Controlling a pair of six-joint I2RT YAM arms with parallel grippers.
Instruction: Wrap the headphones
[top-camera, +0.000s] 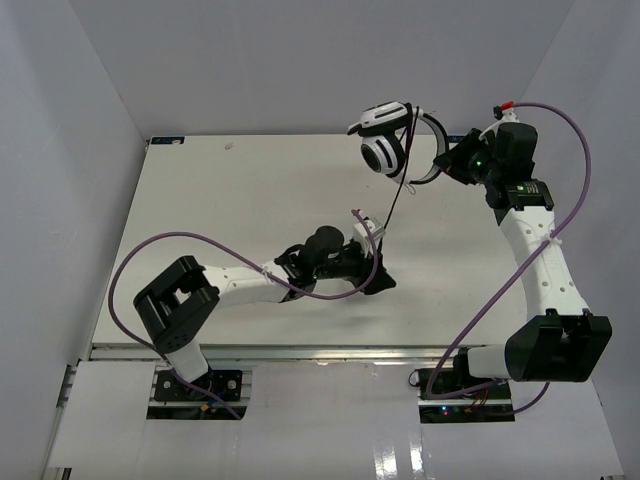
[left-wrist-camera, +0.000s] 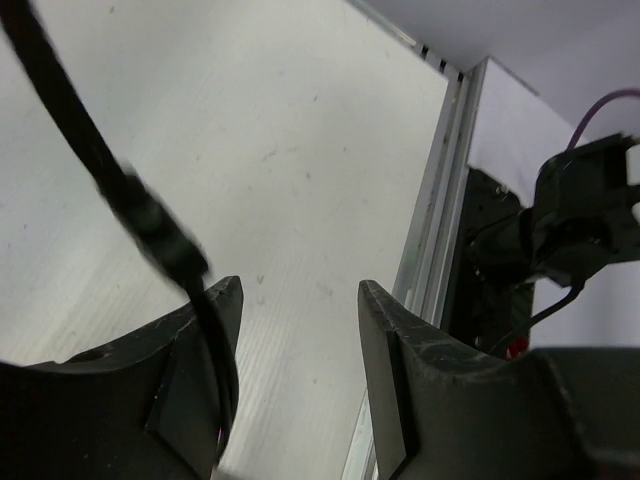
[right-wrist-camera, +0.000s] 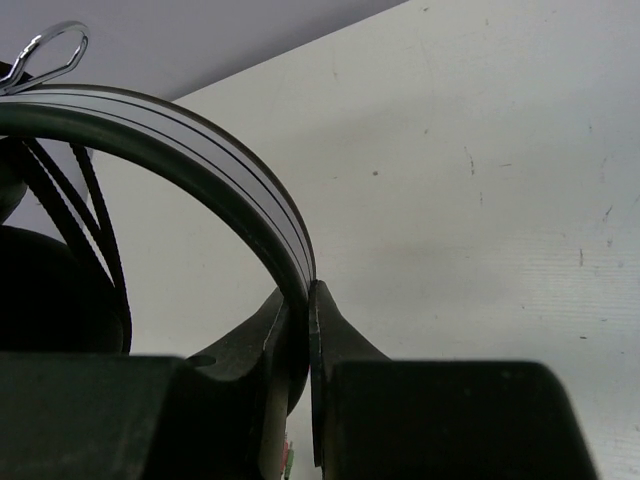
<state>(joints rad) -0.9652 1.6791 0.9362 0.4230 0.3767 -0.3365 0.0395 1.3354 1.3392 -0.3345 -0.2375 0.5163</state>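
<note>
The headphones (top-camera: 385, 140) are held up over the far right part of the table (top-camera: 250, 190), near the back wall. Their long axis is laid roughly across the table. The headband (right-wrist-camera: 200, 150) arches toward the right and the cups are turned to the left. One round cup (top-camera: 383, 155) is seen as a white ring around black padding. The headband is a smooth, thin, curved strip, black with white stripes along it. It is clamped between the fingers of the right gripper (right-wrist-camera: 303, 300), which is closed tight on it.

From the cups a thin dark cable (top-camera: 393, 195) is strung toward the near side, down to the left gripper (left-wrist-camera: 300, 300) at the middle of the table. A thicker moulded section of the cable is seen just above one black finger (left-wrist-camera: 200, 340), and the cable is laid against that finger's inner face. The left jaws are parted, with the table surface seen between them, and the cable is not pinched.
</note>
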